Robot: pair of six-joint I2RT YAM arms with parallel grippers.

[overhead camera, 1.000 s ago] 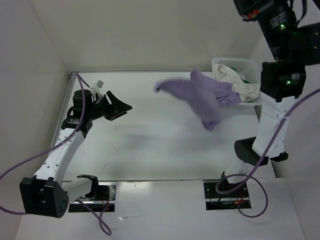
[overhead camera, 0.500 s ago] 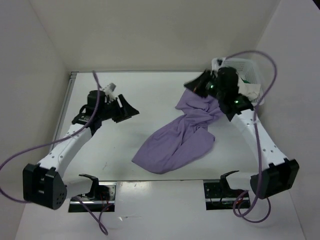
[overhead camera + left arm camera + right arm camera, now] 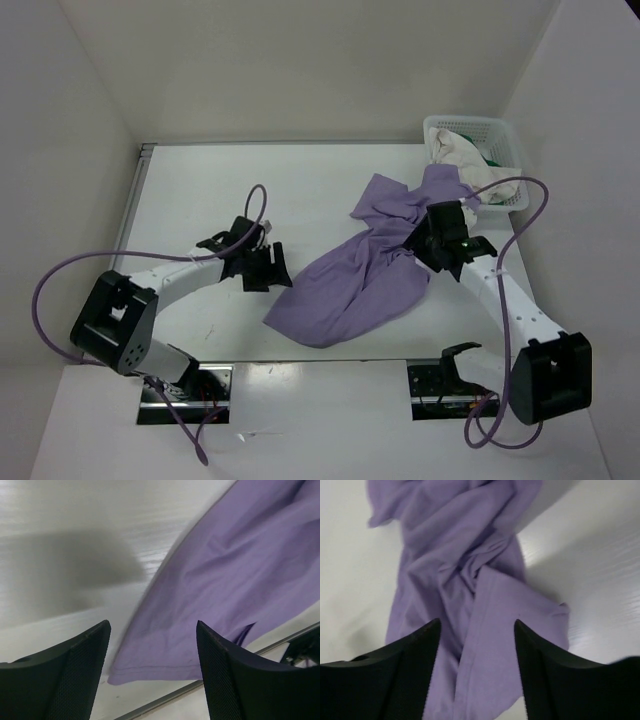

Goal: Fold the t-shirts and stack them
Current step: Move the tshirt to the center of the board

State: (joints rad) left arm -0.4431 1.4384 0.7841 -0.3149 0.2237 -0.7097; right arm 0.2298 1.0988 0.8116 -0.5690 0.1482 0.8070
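While the cream t-shirt (image 3: 468,158) and the green t-shirt (image 3: 493,157) are kept inside the basket (image 3: 470,121), the purple t-shirt (image 3: 350,290) is laid crumpled on the table (image 3: 220,190), trailing away from just beside the basket. The right gripper (image 3: 428,240) is held open over the cloth nearest the basket, and the left gripper (image 3: 268,268) open at the hem farthest from it; nothing is gripped.

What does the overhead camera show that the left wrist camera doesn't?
Only the overhead view shows the right gripper over the lavender t-shirt, and the white basket in the far right corner, holding a cream t-shirt and a glimpse of a green t-shirt. Only the wrist view shows the lavender shirt's hem up close. Both show that t-shirt lying on the table and the open left gripper at its edge.
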